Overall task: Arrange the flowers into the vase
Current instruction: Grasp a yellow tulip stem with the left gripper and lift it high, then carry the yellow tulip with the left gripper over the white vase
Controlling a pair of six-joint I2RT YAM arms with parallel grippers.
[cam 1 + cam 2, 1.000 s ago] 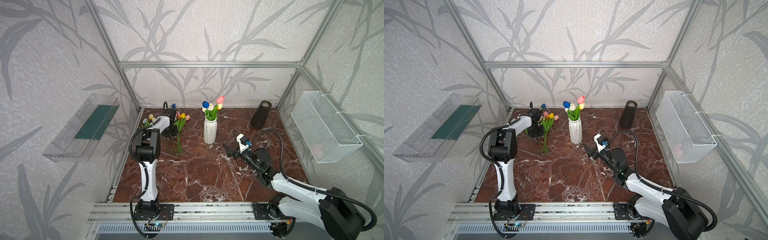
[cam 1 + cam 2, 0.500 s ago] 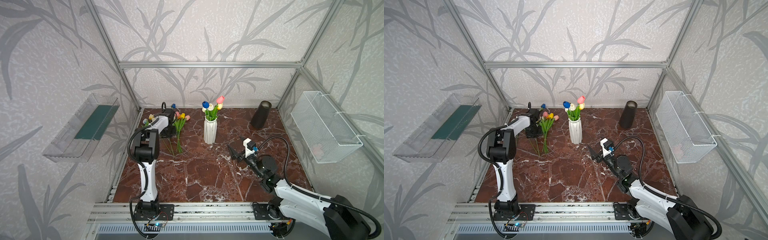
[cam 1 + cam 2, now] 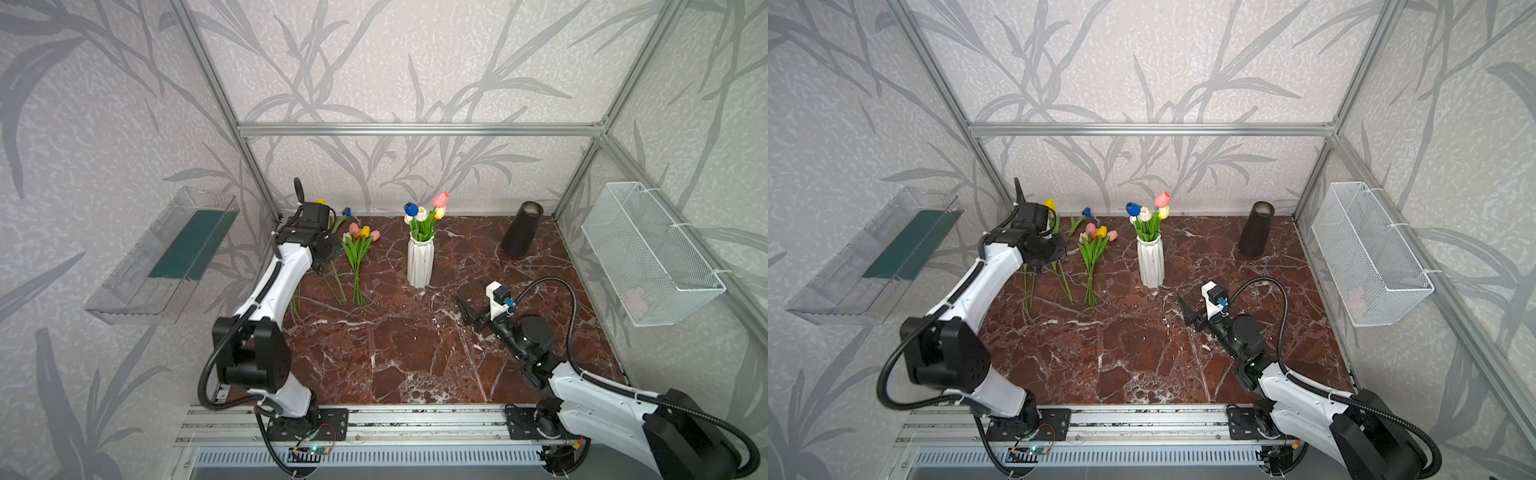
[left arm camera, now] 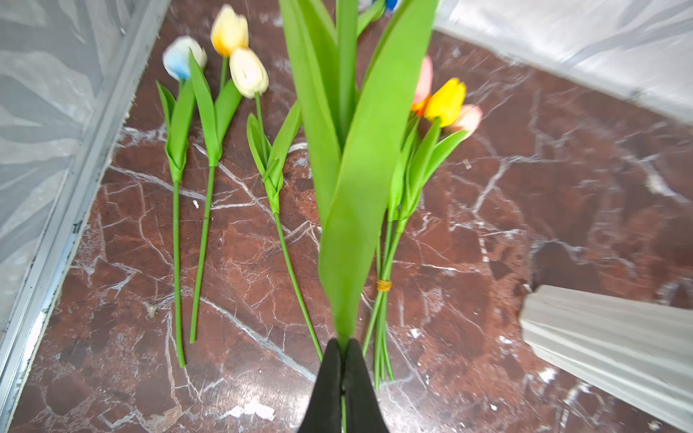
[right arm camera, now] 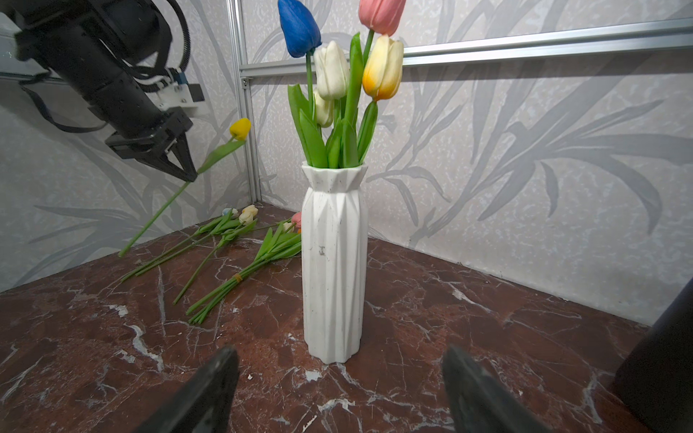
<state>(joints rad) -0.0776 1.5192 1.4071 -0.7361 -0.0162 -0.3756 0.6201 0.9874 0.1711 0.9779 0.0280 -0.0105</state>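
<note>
- The marble surface [image 3: 395, 353] carries everything: the cut flowers lie at its far left and the vase stands mid-way along the back
- The left arm [image 3: 274, 286] stretches to the far left corner; its left fingers [image 4: 330, 382] are clenched on the stem of a yellow tulip [image 5: 221, 150] just below the leaves and hold it clear of the surface, slanted with its head raised toward the back wall
- That grip leaves a long bare stem free below, which is probably the end meant for the vase neck
- The right arm [image 3: 590, 390] sits low at the front right; its right fingers [image 5: 210, 390] are spread wide and grasp nothing, pointing at the vase, seemingly parked out of the way or ready to steady it
- A wire basket [image 3: 648, 257] and a clear tray [image 3: 166, 257] hang on the side walls, well apart from the work
- The white vase [image 5: 333, 262] stands upright and holds vase tulips [image 5: 337, 75] with blue, pink, white and yellow-orange heads
- A dark tapered container [image 3: 521, 228] stands at the far right, away from the flowers
- A tied bundle [image 4: 412, 180], bound low on its stems, lies between the vase and the singles
- Three loose tulips [image 4: 210, 142] lie side by side, apart, so each could be pinched alone
- One blue tulip [image 3: 1086, 212] lies near the back wall
</note>
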